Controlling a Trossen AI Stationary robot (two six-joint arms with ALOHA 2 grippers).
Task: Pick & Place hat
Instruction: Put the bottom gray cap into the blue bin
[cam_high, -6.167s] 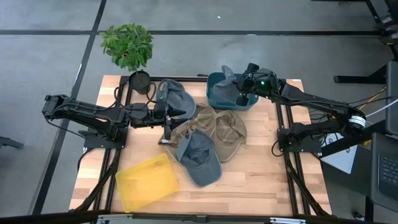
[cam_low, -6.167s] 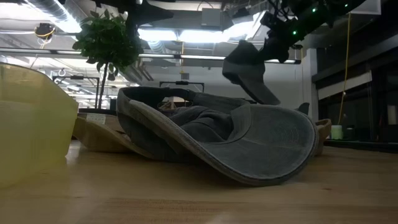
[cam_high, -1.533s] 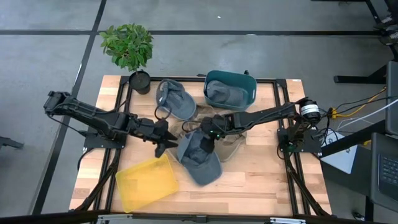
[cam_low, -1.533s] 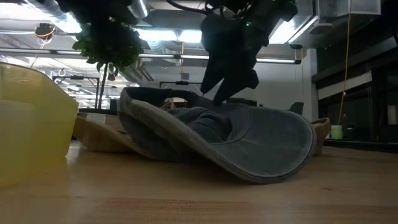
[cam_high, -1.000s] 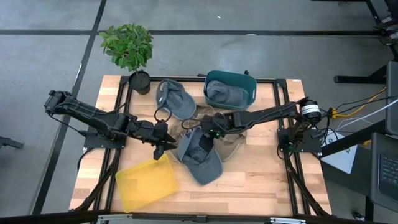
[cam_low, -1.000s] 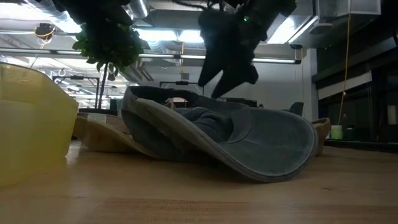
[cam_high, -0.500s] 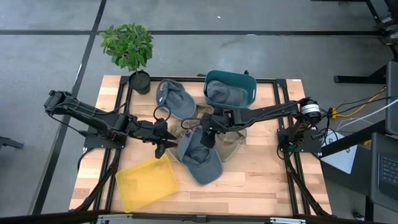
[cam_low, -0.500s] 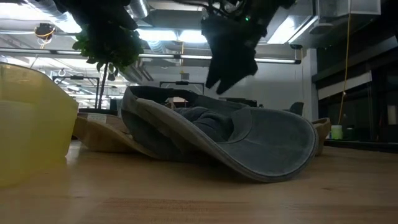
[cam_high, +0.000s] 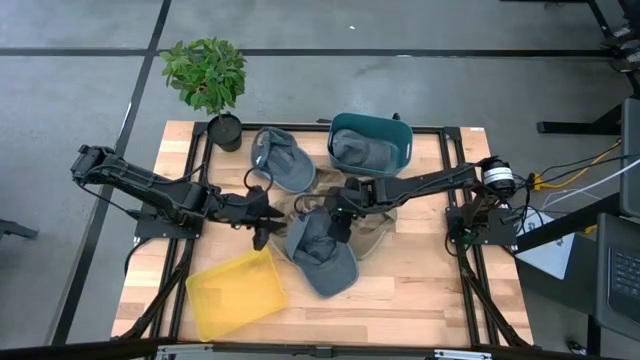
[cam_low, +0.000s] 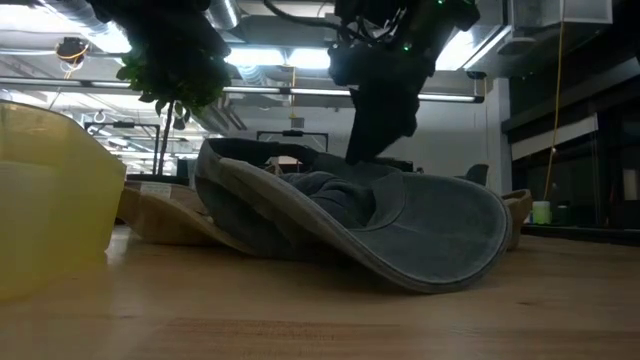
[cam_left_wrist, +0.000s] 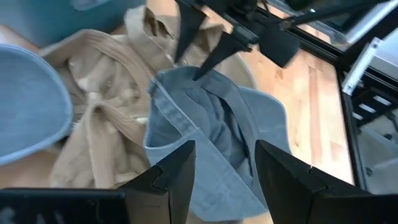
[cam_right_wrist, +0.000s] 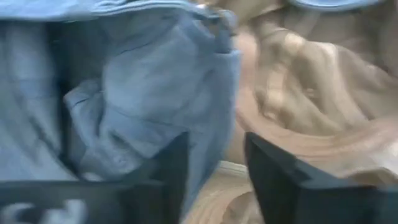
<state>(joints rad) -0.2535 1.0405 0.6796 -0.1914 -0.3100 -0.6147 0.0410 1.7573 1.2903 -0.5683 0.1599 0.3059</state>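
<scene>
Grey-blue, the hat (cam_high: 322, 252) lies brim-up at the middle of our wooden table (cam_high: 420, 290), partly over two tan hats (cam_high: 372, 218). Our right gripper (cam_high: 336, 224) sits at its back edge, fingers either side of the fabric with a gap between them; we cannot tell if they pinch it. Our left gripper (cam_high: 262, 222) hovers just beside the hat, jaws apart and empty. Another grey hat (cam_high: 283, 160) lies near the plant (cam_high: 207, 72), one rests in the teal bin (cam_high: 402, 140), and the yellow bin (cam_high: 238, 294) stands nearby.
</scene>
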